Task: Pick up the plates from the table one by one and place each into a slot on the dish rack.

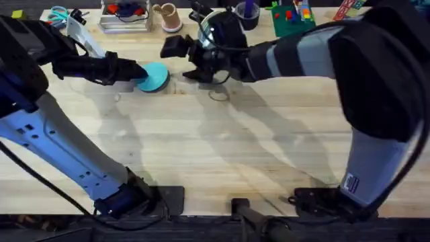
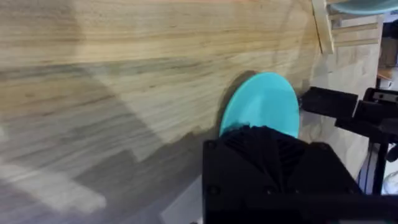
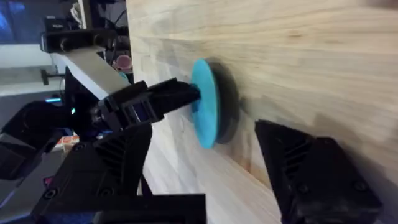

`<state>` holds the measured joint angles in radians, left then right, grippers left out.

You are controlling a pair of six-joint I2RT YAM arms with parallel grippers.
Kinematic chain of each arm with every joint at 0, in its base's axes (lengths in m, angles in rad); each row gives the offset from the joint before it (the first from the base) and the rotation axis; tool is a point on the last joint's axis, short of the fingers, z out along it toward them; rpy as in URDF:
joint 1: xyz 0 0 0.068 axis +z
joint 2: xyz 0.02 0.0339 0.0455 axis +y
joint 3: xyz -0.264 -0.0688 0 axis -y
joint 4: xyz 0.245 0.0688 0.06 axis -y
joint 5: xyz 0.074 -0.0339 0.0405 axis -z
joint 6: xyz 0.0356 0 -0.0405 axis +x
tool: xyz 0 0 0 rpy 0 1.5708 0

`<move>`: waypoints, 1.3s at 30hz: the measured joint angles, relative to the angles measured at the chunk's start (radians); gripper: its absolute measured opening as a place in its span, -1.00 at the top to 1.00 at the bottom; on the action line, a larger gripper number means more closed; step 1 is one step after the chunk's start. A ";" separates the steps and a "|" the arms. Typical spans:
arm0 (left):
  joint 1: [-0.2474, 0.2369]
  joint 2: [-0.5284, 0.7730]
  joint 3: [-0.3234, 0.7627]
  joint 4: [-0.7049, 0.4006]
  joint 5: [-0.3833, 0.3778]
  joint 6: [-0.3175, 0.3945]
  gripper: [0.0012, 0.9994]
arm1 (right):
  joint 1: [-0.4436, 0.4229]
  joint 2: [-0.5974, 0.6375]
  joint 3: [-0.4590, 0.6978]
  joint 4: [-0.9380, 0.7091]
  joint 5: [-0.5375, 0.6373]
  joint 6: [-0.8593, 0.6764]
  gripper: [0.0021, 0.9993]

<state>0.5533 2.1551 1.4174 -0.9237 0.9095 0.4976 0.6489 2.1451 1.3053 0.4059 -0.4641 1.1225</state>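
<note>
Your worktop [image 1: 222, 141] carries a slotted plate already. The left pincer [image 1: 134, 72] grips the teal plate [image 1: 154, 76] on edge, lifted just above the wood; the right pincer [image 1: 176, 48] stands wide, empty, beside it.

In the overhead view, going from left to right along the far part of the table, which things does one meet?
Left claw → teal plate → right claw.

Teal-turquoise plate [image 1: 154, 76], plain, no pattern. Table [image 1: 222, 148] pale wood, visible grain, plank seams. Left gripper [image 1: 129, 71] black. Right gripper [image 3: 233, 155] black; arm grey and black.
</note>
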 joint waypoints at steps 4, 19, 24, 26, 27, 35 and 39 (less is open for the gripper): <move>0.000 0.000 0.000 0.000 0.000 0.000 0.93 | 0.027 0.041 0.070 -0.027 0.000 0.003 -0.99; 0.000 0.000 0.000 0.000 0.000 0.000 0.93 | 0.106 0.089 0.167 -0.093 0.031 0.014 -0.98; 0.000 0.000 0.000 0.000 0.000 0.000 0.93 | 0.116 0.105 0.185 -0.086 0.044 0.035 -0.98; 0.000 0.000 0.000 0.000 0.000 0.000 0.93 | 0.117 0.113 0.195 -0.086 0.046 0.044 -0.97; 0.000 0.000 0.000 0.000 0.000 0.000 0.93 | 0.117 0.118 0.203 -0.086 0.047 0.049 -0.97; 0.001 0.000 0.000 0.007 0.003 0.000 0.93 | 0.128 0.148 0.243 -0.093 0.080 0.060 -0.77; 0.001 0.000 0.000 0.010 0.004 0.000 0.93 | 0.134 0.160 0.250 -0.099 0.098 0.058 -0.51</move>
<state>0.5545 2.1551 1.4178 -0.9142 0.9134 0.4973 0.7826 2.3050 1.5556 0.3067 -0.3659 1.1806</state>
